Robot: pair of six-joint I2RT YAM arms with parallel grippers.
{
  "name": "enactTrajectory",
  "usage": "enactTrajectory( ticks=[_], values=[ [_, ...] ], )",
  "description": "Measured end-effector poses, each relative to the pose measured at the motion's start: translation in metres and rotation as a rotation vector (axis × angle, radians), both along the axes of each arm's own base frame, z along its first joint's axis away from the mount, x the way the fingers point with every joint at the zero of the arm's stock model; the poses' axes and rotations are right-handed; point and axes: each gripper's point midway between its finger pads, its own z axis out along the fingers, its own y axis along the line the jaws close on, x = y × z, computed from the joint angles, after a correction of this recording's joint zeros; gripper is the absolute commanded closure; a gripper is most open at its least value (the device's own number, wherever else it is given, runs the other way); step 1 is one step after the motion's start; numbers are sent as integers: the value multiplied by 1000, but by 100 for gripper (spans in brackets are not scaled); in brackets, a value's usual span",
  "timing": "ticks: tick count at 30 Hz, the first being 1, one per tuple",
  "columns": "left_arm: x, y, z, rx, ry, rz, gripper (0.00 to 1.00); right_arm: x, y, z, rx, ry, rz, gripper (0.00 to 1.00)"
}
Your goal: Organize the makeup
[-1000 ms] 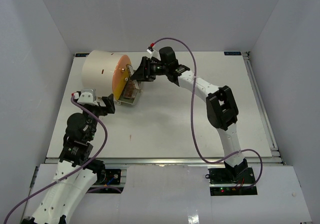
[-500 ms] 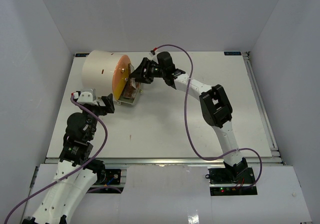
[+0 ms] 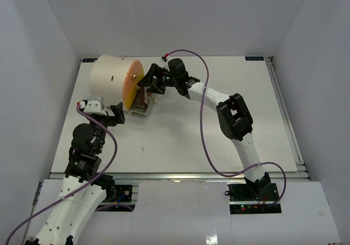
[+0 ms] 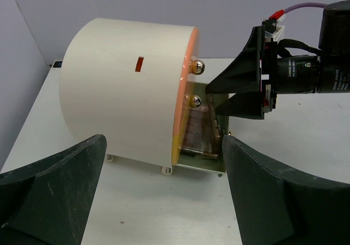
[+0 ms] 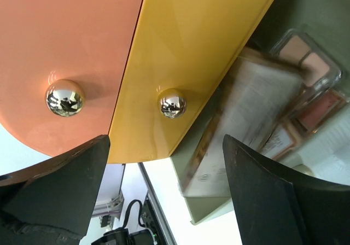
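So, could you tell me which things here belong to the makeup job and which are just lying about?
Job: eyeshadow palettes; the open drawer holding them; cream cylinder; right gripper, jaws open at the drawer.
Lying about: purple cable; left gripper, open, holding nothing.

On the white tabletop (image 3: pixel 186 141), far left: a cream cylinder (image 3: pixel 108 80) lying on its side, propped on small white feet (image 4: pixel 165 170). Round face split into an orange panel (image 5: pixel 71 31) and a yellow drawer front (image 5: pixel 191 42), each bearing a chrome ball knob (image 5: pixel 173 103). Drawer (image 4: pixel 203 160) pulled out at the bottom, olive-walled. Small orange slot (image 4: pixel 140 64) on the curved side.
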Motion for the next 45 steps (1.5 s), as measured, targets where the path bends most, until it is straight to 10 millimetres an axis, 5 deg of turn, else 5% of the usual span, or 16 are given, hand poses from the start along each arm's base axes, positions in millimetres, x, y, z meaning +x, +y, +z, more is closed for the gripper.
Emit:
enactTrajectory(
  ticks=[15, 26, 32, 36, 41, 45],
  values=[
    [0, -1, 0, 3, 0, -4, 2, 1, -8, 2, -39, -48, 7, 10],
    [0, -10, -1, 6, 2, -52, 2, -8, -33, 67, -53, -477, 172, 10],
    [10, -45, -23, 25, 84, -228, 3, -46, -89, 76, -170, -783, 278, 10],
    [18, -79, -52, 15, 210, -393, 23, -74, -137, 97, -88, -885, 371, 1],
    [38, -117, -79, -43, 413, -542, 36, -87, -201, 69, -51, -874, 377, 3],
    [60, -141, -81, -73, 490, -572, 51, -126, -230, 44, -22, -813, 398, 7]
  ],
)
